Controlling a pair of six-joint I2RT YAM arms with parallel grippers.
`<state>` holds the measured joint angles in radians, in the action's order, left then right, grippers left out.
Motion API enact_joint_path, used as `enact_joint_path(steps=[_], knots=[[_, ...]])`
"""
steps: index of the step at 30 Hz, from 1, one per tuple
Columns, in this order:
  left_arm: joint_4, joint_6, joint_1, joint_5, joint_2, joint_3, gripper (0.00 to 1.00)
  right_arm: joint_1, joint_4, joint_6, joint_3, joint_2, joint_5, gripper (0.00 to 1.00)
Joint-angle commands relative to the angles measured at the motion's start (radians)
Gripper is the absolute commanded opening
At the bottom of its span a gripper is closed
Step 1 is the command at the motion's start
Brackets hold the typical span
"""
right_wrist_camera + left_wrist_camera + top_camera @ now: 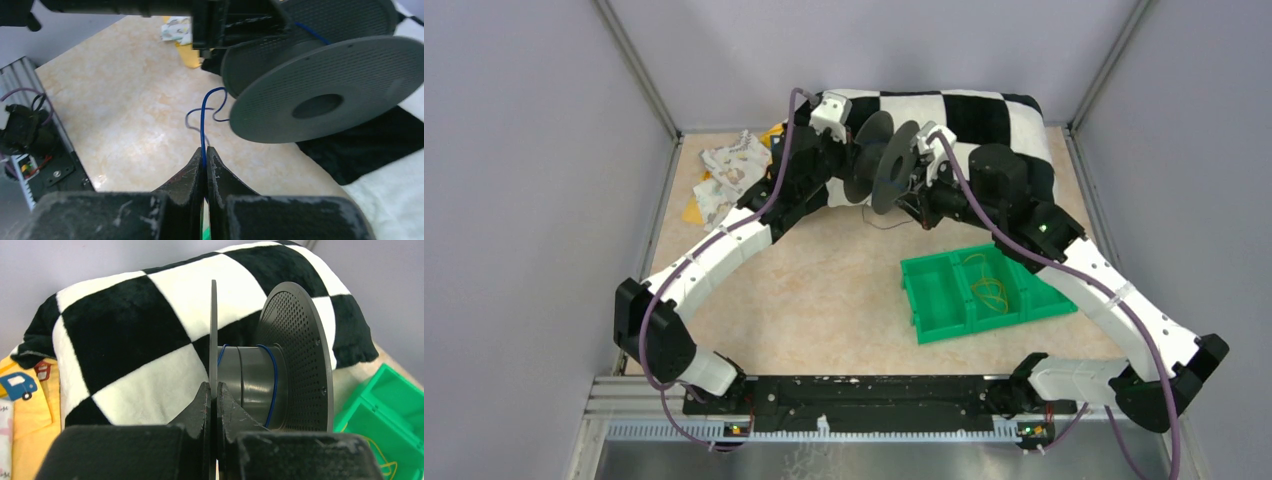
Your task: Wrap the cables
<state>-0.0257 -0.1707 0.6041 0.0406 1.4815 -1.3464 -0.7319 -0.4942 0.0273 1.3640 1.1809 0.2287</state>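
A dark round two-flanged spool (886, 165) is held up above the table in front of the checkered pillow. My left gripper (214, 390) is shut on the thin edge of one spool flange (213, 330). A thin blue cable (272, 385) runs over the spool's core. My right gripper (204, 152) is shut on that blue cable (202, 120), which rises from its jaws and curls up behind the near flange (325, 90). In the top view the right gripper (921, 200) sits just below and right of the spool.
A black-and-white checkered pillow (984, 115) lies at the back. A green tray (944, 290) with yellow-orange looped strands (989, 285) sits right of centre. Patterned and yellow cloths (729, 175) lie at the back left. Grey walls enclose the table.
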Motion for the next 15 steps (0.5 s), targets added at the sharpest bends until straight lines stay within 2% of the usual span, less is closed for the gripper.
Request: enact_joint_path(steps=[1, 7, 15], knots=[[-0.077, 0.126, 0.005, -0.131, -0.071, -0.006, 0.0, 0.03, 0.067, 0.005, -0.012, -0.059, -0.091, 0.01], [-0.025, 0.303, 0.005, -0.301, -0.113, 0.038, 0.0, 0.088, 0.013, 0.048, -0.012, -0.082, -0.183, 0.0], [0.059, 0.489, 0.005, -0.46, -0.19, 0.103, 0.0, 0.202, -0.006, 0.071, -0.054, -0.11, -0.193, 0.04]])
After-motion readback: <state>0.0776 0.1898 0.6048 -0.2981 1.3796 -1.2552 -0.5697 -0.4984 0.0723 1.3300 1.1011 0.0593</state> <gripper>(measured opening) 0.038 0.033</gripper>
